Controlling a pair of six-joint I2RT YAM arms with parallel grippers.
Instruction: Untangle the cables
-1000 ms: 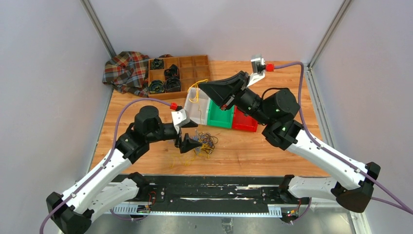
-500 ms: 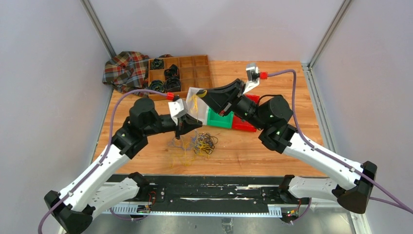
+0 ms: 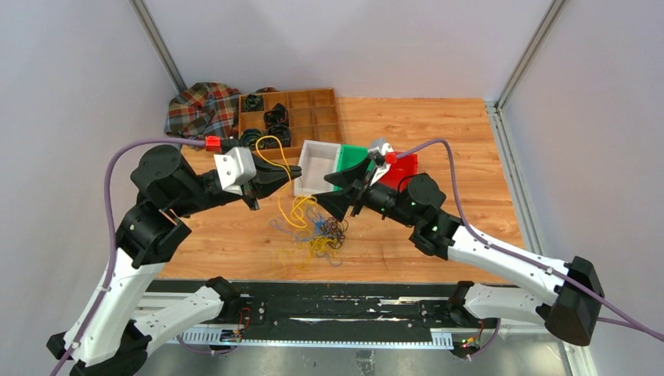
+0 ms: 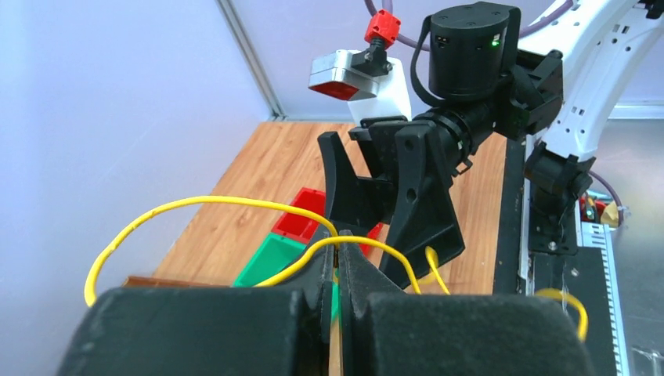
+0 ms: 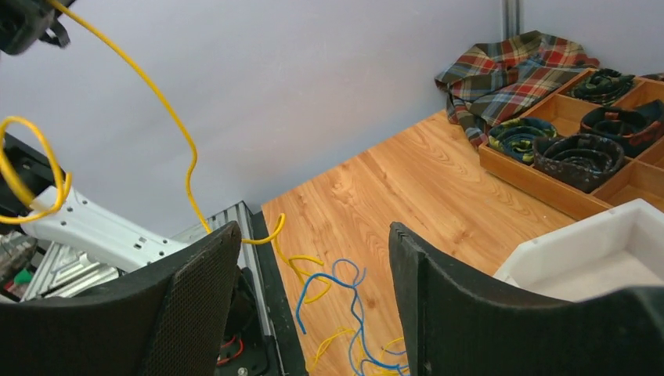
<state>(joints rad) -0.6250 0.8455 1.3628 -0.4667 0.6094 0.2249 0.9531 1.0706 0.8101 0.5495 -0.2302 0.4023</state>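
The cables (image 3: 319, 233) lie as a loose tangle of thin yellow, blue and black wires on the wooden table. My left gripper (image 3: 297, 170) is raised left of the white bin and shut on one yellow cable (image 3: 270, 146). That cable arcs above the jaws and hangs down to the pile. In the left wrist view the yellow cable (image 4: 235, 202) is pinched at the left gripper (image 4: 338, 244). My right gripper (image 3: 322, 194) stands open high above the table, holding nothing. In the right wrist view the right gripper (image 5: 313, 231) frames a blue cable (image 5: 344, 288), and the yellow cable (image 5: 186, 168) passes its left finger.
A wooden divided tray (image 3: 307, 100) with black coiled bundles stands at the back, with a plaid cloth (image 3: 200, 110) to its left. A white bin (image 3: 317, 168), a green bin (image 3: 354, 154) and a red bin (image 3: 405, 164) sit in a row behind the pile.
My left gripper shut on a yellow cable hanging from my right gripper and lifted it up and back. My right gripper let go of its yellow cable, opened and dropped from above the white bin toward the pile.
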